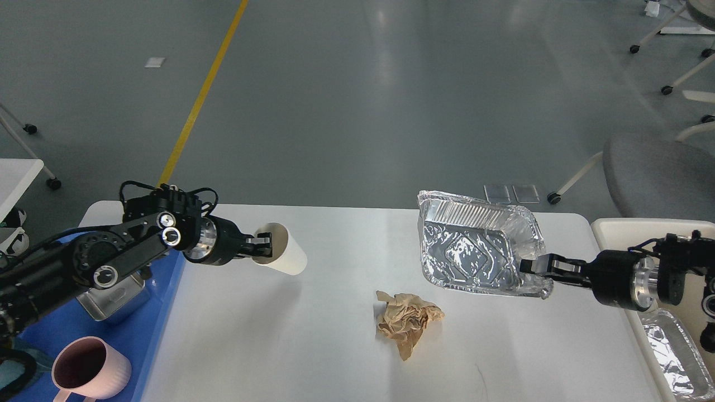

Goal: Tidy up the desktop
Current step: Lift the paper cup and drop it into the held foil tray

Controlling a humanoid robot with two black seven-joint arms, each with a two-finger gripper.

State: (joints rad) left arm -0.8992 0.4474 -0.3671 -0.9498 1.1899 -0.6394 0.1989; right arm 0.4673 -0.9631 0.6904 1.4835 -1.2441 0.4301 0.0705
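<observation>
The desktop (313, 346), a wide white surface with rounded corners, fills the lower middle of the head view, and only a crumpled ball of brown paper (409, 322) lies loose on it, near the centre. Above its left part the left gripper (261, 245) carries a white paper cup (282, 256) tipped on its side with the mouth turned back toward the arm; one finger is inside the rim and the other outside, so the fingers are pinched on the cup wall. Above the right part the right gripper (537, 264) has its fingers clamped on the near rim of a foil tray (475, 240), which hangs tilted and clear of the surface. Left of the desktop sits the blue plastic tray (167, 290), which holds a steel box (114, 296) and a pink mug (89, 371); right of it is the cream-white bin (614, 224), with another foil tray (673, 357) inside. To do this step well, each arm should probably travel outward to its own container, lifting high enough to clear the wall, and release only once the item is fully over the inside. The thin foil rim may bend under a pinch, so a slow swing suits it; the tilted cup could spill any dregs.
</observation>
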